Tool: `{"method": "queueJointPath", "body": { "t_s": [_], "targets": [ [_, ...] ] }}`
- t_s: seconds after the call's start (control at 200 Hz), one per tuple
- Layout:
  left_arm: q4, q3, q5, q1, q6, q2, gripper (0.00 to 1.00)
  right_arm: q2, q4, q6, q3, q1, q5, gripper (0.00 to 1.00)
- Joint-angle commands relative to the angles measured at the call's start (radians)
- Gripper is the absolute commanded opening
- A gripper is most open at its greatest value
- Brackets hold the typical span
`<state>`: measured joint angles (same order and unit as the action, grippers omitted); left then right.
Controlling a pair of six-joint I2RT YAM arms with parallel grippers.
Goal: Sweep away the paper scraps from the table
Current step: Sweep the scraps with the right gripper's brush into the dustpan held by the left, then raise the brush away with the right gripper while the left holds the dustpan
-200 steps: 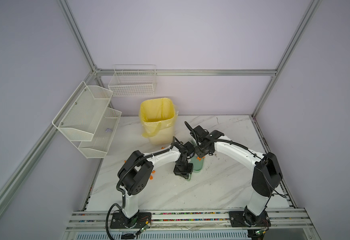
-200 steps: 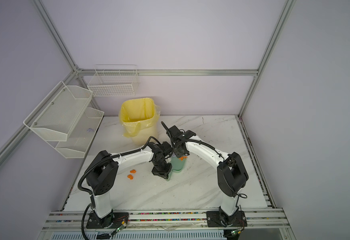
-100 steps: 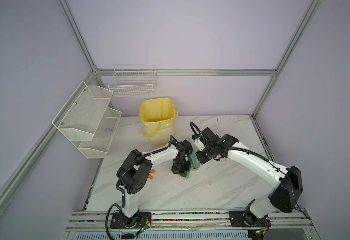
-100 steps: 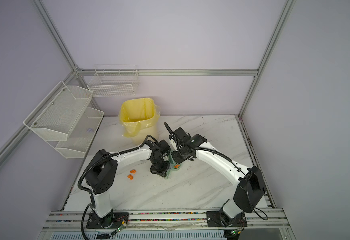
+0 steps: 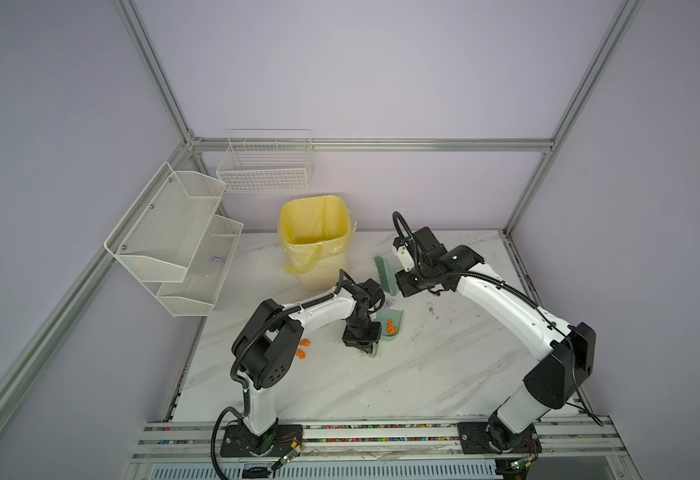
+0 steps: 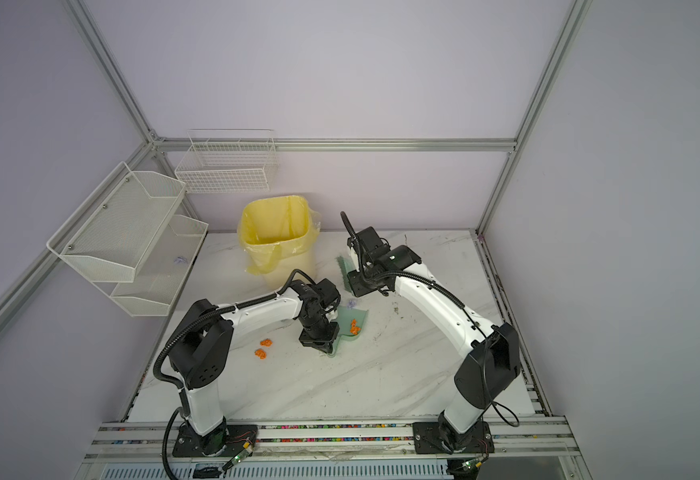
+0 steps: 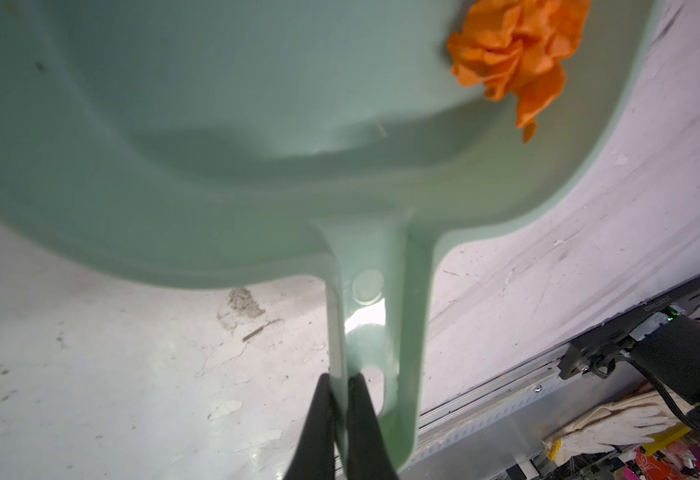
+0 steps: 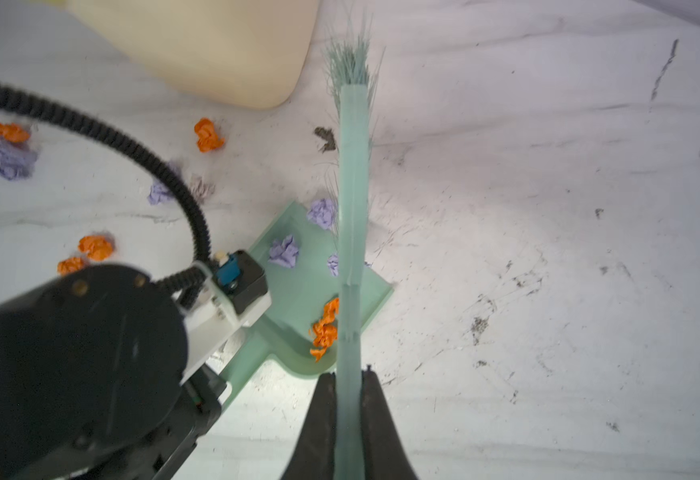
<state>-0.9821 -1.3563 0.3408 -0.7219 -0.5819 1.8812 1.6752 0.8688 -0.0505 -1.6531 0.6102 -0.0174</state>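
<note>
Scraps (image 8: pixel 324 328) of bright orange paper lie bunched in the green dustpan (image 5: pixel 394 320) against its right-hand wall, and the right wrist view shows lilac wads (image 8: pixel 283 251) nearer the pan's open lip. More lie loose on the marble table (image 5: pixel 423 374): two orange bits (image 5: pixel 304 342) just right of the left arm's elbow, and further orange (image 8: pixel 209 135) and lilac (image 8: pixel 7 156) ones between the pan and the yellow-lined bin (image 5: pixel 315 237). Each is a crumpled ball with no clear long axis and points nowhere in particular. One lilac bit (image 5: pixel 217 260) sits off the table, in the mesh shelf (image 5: pixel 173 241) on the left wall. The dustpan lies flat on the table near its middle, its long axis running front to back: handle towards the front rail, mouth towards the rear and slightly right. The left gripper (image 7: pixel 342 382) is pinched tight on one edge of that handle's looped end. The right gripper (image 8: pixel 350 378) is clamped on the handle of the green brush (image 5: pixel 385 274), whose long axis runs away from the fingers towards the back wall, bristled end just beside the bin. In the right wrist view the brush crosses over the pan's right side; whether its bristles touch the table cannot be told.
</note>
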Motion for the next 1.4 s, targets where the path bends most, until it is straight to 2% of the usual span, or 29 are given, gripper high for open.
{"method": "queueJointPath", "body": {
  "t_s": [0.0,0.16,0.37,0.635,0.97,1.12,1.215,1.325,1.395],
  "targets": [
    [-0.004,0.054,-0.002,0.018,0.001,-0.064,0.0,0.063,-0.069,0.024,-0.04,-0.017,-0.014,0.0],
    [0.015,0.099,-0.003,0.037,-0.006,-0.082,0.0,0.12,-0.147,-0.01,-0.03,-0.018,-0.087,0.0],
    [0.022,0.09,0.01,0.049,-0.001,-0.071,0.0,0.121,-0.248,-0.042,0.021,-0.018,-0.14,0.0],
    [0.022,0.079,0.017,0.055,0.004,-0.054,0.0,0.128,-0.268,-0.054,0.104,-0.018,-0.182,0.0],
    [0.02,0.05,0.022,0.055,0.007,-0.036,0.0,-0.063,-0.262,-0.115,0.281,-0.009,-0.243,0.0],
    [0.02,0.039,0.022,0.055,0.009,-0.028,0.0,-0.188,-0.269,-0.148,0.359,-0.006,-0.349,0.0],
    [0.02,0.036,0.026,0.055,0.009,-0.024,0.0,-0.232,-0.269,-0.182,0.377,-0.006,-0.341,0.0],
    [0.02,0.036,0.022,0.055,0.009,-0.03,0.0,-0.237,-0.243,-0.161,0.351,-0.011,-0.235,0.0],
    [0.02,0.038,0.021,0.055,0.006,-0.036,0.0,-0.207,-0.244,-0.148,0.325,-0.026,-0.217,0.0]
  ]
}}
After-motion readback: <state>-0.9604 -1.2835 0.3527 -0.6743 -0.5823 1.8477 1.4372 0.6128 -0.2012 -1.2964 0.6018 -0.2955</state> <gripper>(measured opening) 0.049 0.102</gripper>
